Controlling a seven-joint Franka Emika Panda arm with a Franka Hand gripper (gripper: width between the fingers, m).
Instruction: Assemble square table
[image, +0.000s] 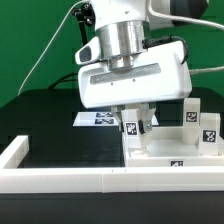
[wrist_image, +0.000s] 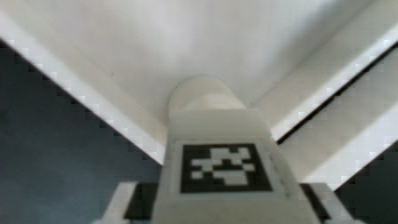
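My gripper (image: 137, 123) is shut on a white blocky leg (image: 131, 127) with a black-and-white tag, holding it upright over the near left corner of the square tabletop slab (image: 165, 150). In the wrist view the leg (wrist_image: 221, 130) runs out from between my fingers (wrist_image: 146, 200), its tag facing the camera and its rounded end pointing at the slab's white surface (wrist_image: 196, 50). Two more tagged legs (image: 191, 113) (image: 209, 133) stand on the slab at the exterior view's right.
The marker board (image: 98, 119) lies on the black table behind my gripper. A long low white border wall (image: 60, 178) runs along the front and turns up at the exterior view's left (image: 14, 152). A green backdrop stands behind.
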